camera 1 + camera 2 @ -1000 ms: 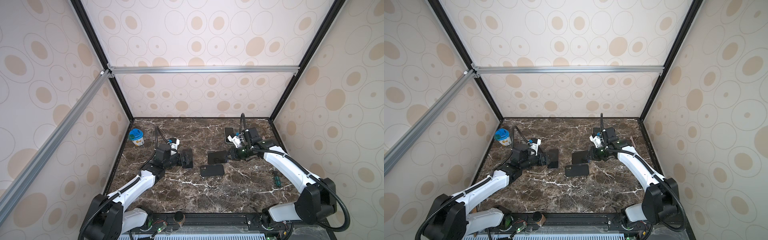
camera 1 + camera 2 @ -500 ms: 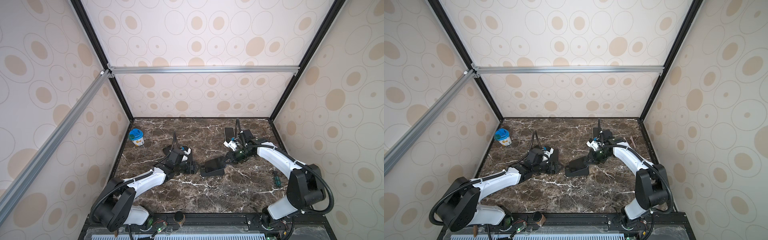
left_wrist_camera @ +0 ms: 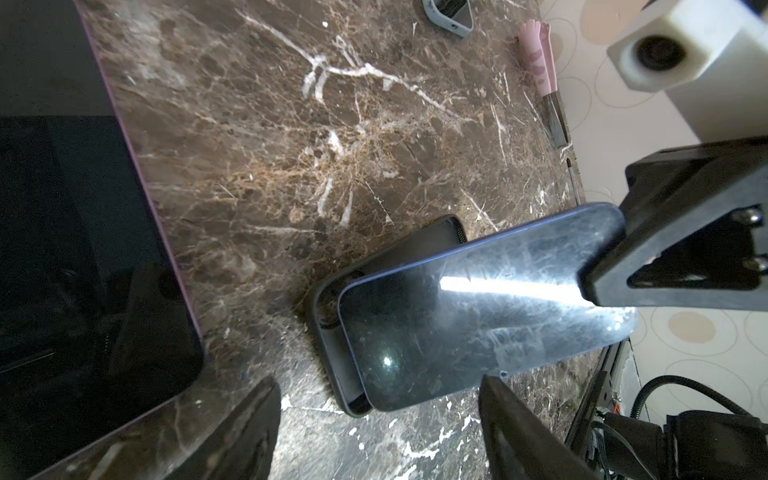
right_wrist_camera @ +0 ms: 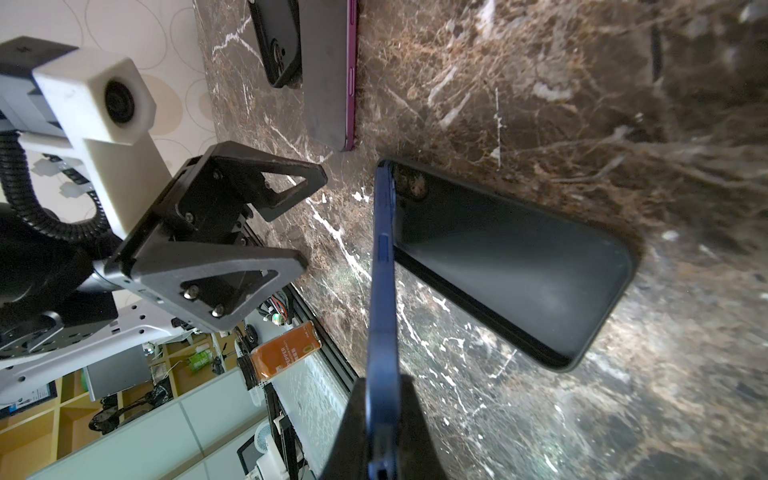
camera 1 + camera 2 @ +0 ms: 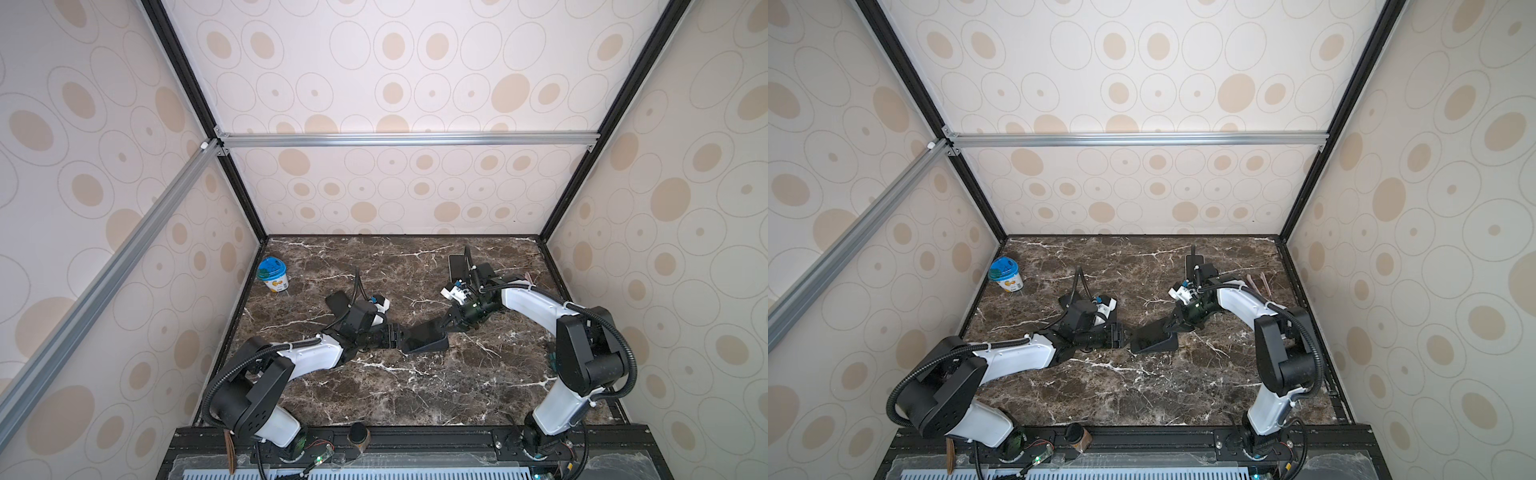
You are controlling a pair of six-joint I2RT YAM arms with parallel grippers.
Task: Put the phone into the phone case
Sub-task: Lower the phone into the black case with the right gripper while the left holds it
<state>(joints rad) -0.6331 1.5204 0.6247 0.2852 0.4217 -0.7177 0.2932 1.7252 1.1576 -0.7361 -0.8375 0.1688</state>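
Left gripper (image 4: 312,219): jaws apart, empty, just beside the left end of the phone case (image 4: 519,266); I cannot confirm any contact.

The case lies flat, open side up, on the table (image 5: 415,386).

The phone (image 3: 478,316) is tilted over the case. One short end is down at the case's camera-cutout end. The other is raised above the case's right end, pinched edgewise in the closed jaws of the right gripper (image 5: 448,327).

Judgement: insertion started, not finished. The raised end needs lowering and pressing in.

Unclear: whether the low end sits inside the rim or on top of it. The case's near rim is hidden under the phone in the left wrist view.
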